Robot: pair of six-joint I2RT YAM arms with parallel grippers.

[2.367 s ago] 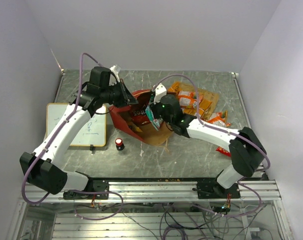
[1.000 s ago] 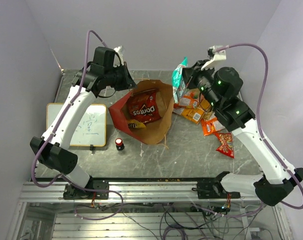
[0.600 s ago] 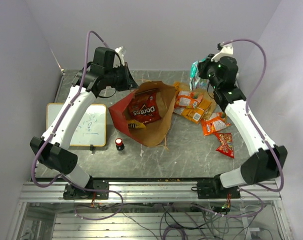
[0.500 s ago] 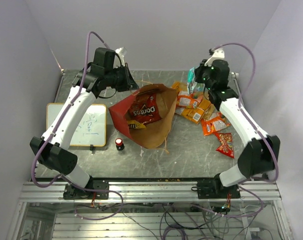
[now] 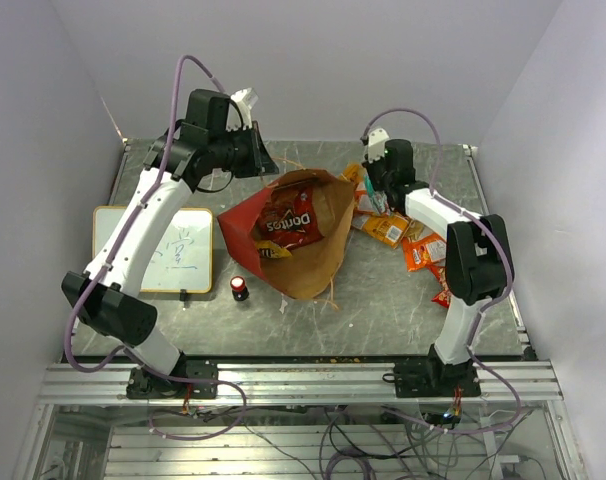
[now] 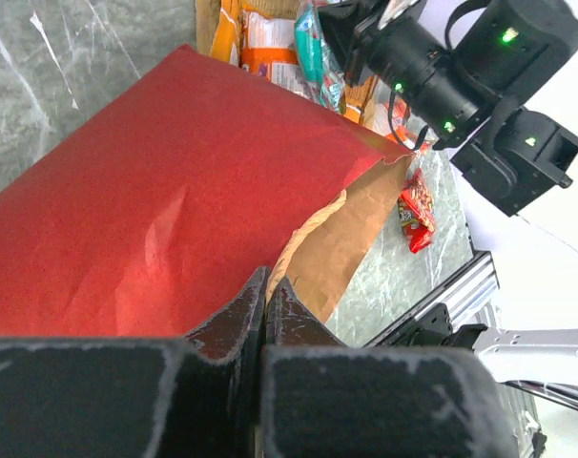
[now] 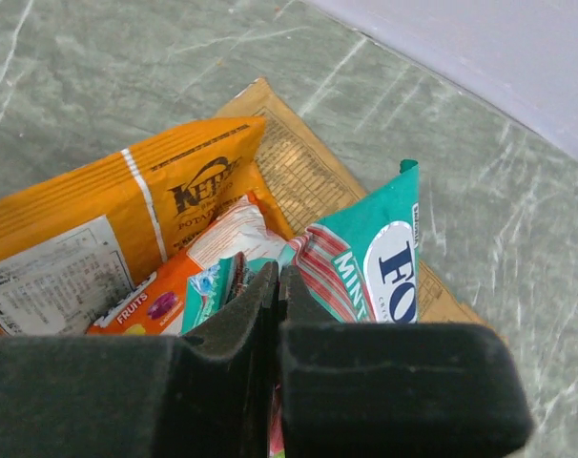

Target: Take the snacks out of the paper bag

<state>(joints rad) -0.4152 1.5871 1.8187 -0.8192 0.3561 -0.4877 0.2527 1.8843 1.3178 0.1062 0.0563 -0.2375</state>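
Note:
The paper bag [image 5: 308, 255] lies on its side, red outside, brown inside, mouth towards the front right. A red Doritos chip bag [image 5: 288, 215] lies inside it. My left gripper [image 5: 266, 160] is shut on the bag's cord handle and holds it up; in the left wrist view my left gripper [image 6: 265, 282] pinches the tan cord [image 6: 155, 210]. My right gripper [image 5: 371, 192] is shut on the green-teal mint pack [image 7: 375, 258], low over the snack pile [image 5: 393, 228] right of the bag. In the right wrist view my right gripper [image 7: 278, 279] is above an orange Kettle bag [image 7: 127, 219].
A white board with writing [image 5: 173, 250] lies at the left. A small red-and-black cylinder [image 5: 240, 288] stands in front of the bag. Orange and red packets [image 5: 423, 250] lie along the right side under my right arm. Walls close in behind and on both sides.
My right gripper pulled the green-teal pack out of the bag, swung it high to the back right, then brought it down onto the snack pile. My left gripper raised the bag's edge and stayed.

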